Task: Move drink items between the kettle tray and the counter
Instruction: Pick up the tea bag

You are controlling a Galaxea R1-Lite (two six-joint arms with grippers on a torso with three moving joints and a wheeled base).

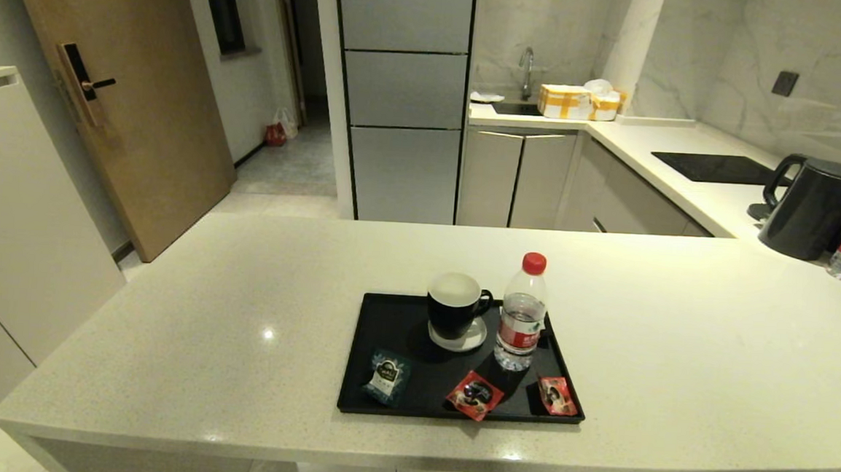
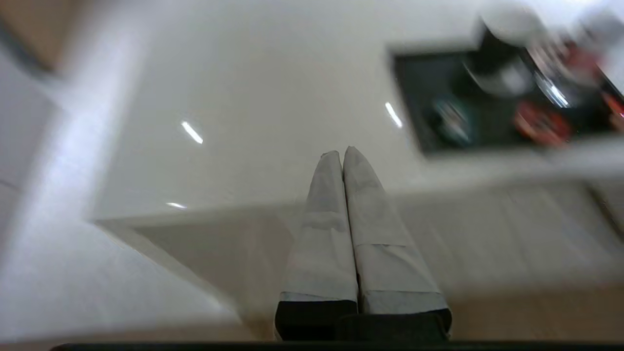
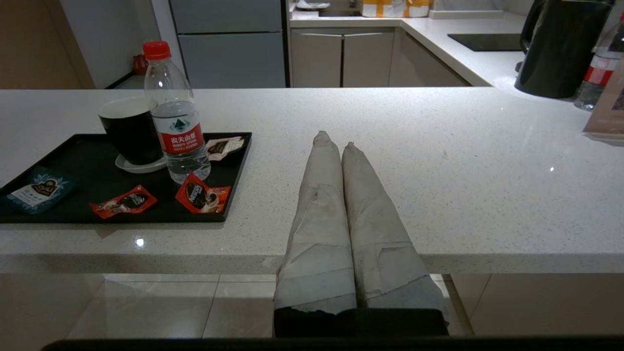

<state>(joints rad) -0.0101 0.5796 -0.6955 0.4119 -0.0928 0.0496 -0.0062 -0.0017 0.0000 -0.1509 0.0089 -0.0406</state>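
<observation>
Left gripper (image 2: 343,155) closed, empty, off counter (image 1: 240,312) front edge; right gripper (image 3: 334,141) same. Water bottle (image 1: 521,322) upright on kettle tray (image 1: 386,321) beside mug (image 1: 454,305). Likely light, smooth, bottom-heavy: grip mid-body at label. Sachets (image 1: 475,395) flat, thin; hard pinch.

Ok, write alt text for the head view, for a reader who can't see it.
A black tray sits on a pale speckled counter, holding a black mug on a saucer, an upright red-capped water bottle, a teal sachet and two red sachets. No robot arm shows; a black kettle stands far right.
</observation>
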